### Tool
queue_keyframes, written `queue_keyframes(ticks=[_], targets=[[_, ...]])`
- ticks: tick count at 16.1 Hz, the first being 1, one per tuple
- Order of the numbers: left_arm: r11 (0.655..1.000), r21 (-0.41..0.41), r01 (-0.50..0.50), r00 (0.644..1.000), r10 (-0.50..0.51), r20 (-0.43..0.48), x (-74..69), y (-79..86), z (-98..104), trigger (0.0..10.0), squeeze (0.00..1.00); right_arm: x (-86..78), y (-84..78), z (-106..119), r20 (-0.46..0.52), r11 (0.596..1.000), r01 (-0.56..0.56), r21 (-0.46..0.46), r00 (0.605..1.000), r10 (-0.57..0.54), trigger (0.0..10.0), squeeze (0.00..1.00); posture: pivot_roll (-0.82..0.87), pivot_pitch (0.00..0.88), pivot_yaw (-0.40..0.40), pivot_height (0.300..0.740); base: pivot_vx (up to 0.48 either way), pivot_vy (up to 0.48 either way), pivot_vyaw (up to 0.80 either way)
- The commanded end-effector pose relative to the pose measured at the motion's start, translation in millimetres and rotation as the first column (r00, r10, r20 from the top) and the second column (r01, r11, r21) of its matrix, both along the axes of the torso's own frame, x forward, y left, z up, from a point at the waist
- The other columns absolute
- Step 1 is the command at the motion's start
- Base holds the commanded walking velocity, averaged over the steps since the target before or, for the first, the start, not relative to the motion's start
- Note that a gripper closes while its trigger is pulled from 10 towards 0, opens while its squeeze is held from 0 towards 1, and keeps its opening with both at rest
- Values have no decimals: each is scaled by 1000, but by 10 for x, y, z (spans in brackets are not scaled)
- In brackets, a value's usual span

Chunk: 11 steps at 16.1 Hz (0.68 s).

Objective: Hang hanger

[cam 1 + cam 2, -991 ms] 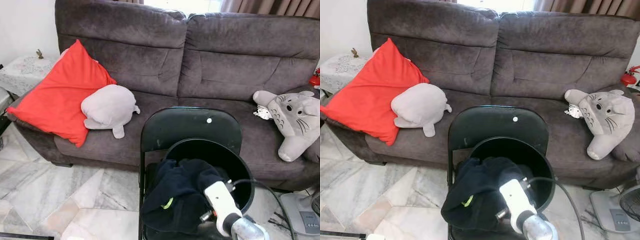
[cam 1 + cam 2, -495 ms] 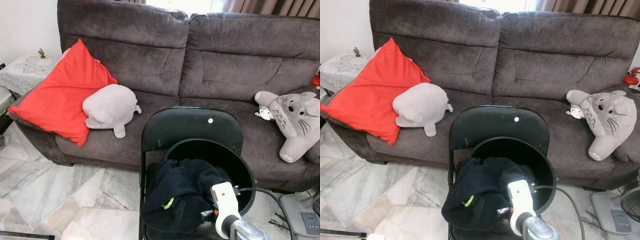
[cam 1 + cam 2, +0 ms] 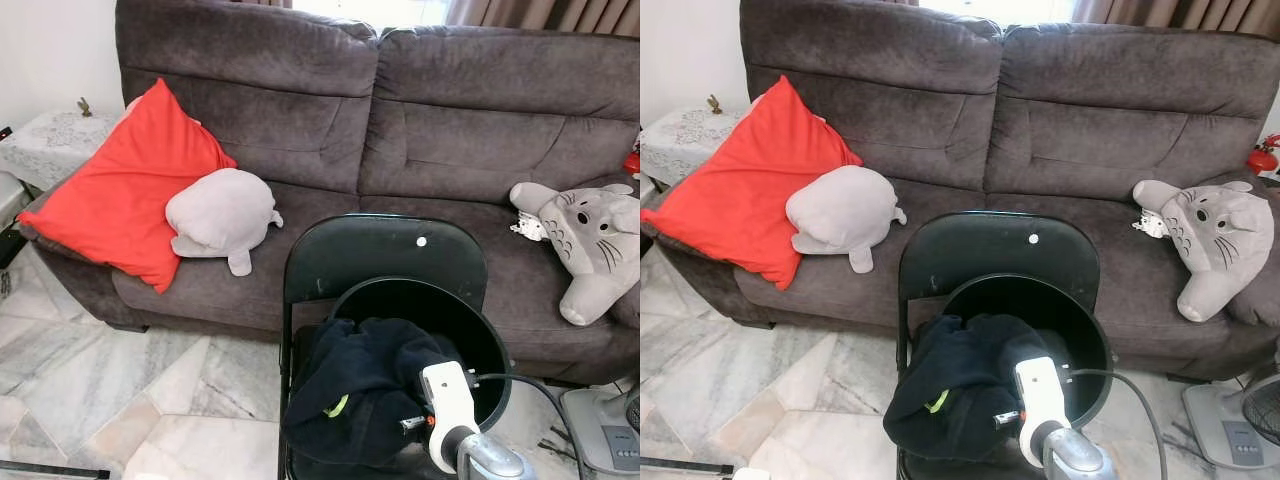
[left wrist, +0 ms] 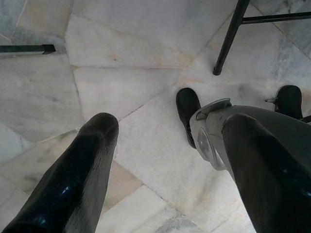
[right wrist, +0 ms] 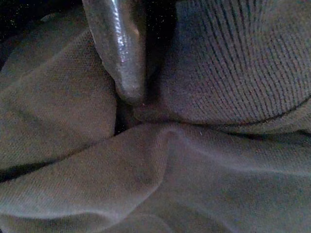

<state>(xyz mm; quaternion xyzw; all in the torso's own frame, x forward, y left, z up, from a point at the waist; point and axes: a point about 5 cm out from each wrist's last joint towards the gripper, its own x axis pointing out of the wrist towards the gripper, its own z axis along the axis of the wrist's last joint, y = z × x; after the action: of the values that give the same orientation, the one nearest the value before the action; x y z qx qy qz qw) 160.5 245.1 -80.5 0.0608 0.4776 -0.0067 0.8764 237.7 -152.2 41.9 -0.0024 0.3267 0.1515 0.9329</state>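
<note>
Right gripper [image 5: 141,104] is buried in the dark garment [image 3: 365,400] in the bucket [image 3: 480,330], finger state cannot be told; soft, limp cloth, best pinched at a thick fold.

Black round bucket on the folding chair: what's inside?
A dark navy knitted garment fills the black round bucket and spills over its front rim. The right gripper is pushed into the folds. Whatever lies beneath the cloth is covered; no hanger is visible.

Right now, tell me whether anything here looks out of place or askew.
The dark garment spills over the front rim of the black bucket, which sits on the folding chair rather than the floor. The right gripper is pushed into the cloth. No hanger can be made out.
</note>
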Motion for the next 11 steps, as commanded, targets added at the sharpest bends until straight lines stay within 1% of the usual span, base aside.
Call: queue_keyframes(ticks=[1,5,8,9,10,11], targets=[[1000,7,12,999,-12,-32,-64,5,-29,10000,0,-9,-8,-24,-5,1000,6,-8,1000,-6,0,0,-118,87,-23,740,0,0,0],[1000,8,15,999,-14,-33,-67,8,-29,10000,0,14,-52,-33,7,999,26,-24,1000,-26,0,0,-117,83,-23,740,0,0,0],[1000,11,15,999,-14,-32,-67,12,-27,10000,0,62,-86,12,53,998,40,-41,998,-37,0,0,-116,85,-22,740,0,0,0],[1000,12,14,999,-14,-32,-66,13,-27,10000,0,106,-94,82,116,997,34,-76,993,-25,0,0,-116,86,-22,740,0,0,0],[1000,13,14,999,-13,-32,-66,14,-27,10000,0,125,-95,119,144,996,39,-80,989,-27,0,0,-116,87,-22,740,0,0,0],[1000,15,14,999,-13,-31,-65,15,-26,10000,0,169,-72,233,218,996,24,-82,976,-6,0,0,-116,87,-21,740,0,0,0]])
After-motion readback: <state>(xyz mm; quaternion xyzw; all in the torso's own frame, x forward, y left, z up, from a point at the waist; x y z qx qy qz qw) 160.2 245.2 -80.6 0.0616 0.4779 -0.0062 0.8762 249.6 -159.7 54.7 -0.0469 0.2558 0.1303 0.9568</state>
